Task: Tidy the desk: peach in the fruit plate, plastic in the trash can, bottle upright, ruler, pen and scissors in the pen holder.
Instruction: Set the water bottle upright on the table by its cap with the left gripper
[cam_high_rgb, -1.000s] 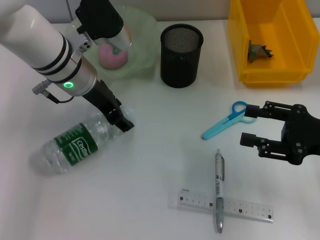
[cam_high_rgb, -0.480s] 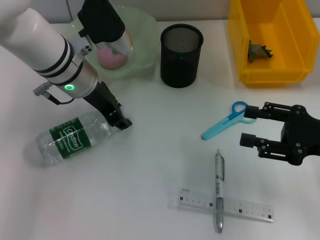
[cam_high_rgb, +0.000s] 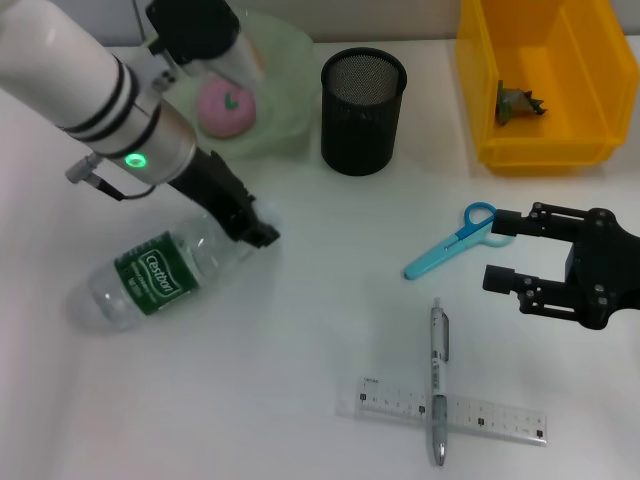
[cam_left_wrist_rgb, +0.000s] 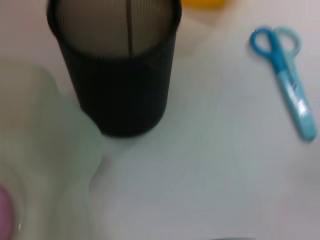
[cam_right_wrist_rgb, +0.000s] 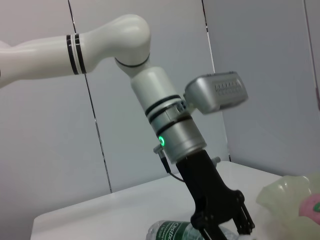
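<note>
The clear bottle (cam_high_rgb: 150, 280) with a green label lies on its side at the left of the desk. My left gripper (cam_high_rgb: 255, 230) is shut on its neck end, also seen in the right wrist view as left gripper (cam_right_wrist_rgb: 222, 220) over the bottle (cam_right_wrist_rgb: 172, 231). The pink peach (cam_high_rgb: 225, 108) sits in the green fruit plate (cam_high_rgb: 285, 60). The black mesh pen holder (cam_high_rgb: 363, 110) stands upright. Blue scissors (cam_high_rgb: 450, 242), a pen (cam_high_rgb: 438, 380) and a clear ruler (cam_high_rgb: 460, 410) lie flat. My right gripper (cam_high_rgb: 497, 251) hovers open just right of the scissors.
A yellow bin (cam_high_rgb: 480, 90) at the back right holds a crumpled piece of plastic (cam_high_rgb: 520, 103). The pen lies across the ruler. The left wrist view shows the pen holder (cam_left_wrist_rgb: 117, 75), the scissors (cam_left_wrist_rgb: 286, 87) and the plate's edge (cam_left_wrist_rgb: 45, 165).
My left gripper has shifted right with the bottle's neck, dragging the bottle right and turning it slightly. The right arm has stayed put.
</note>
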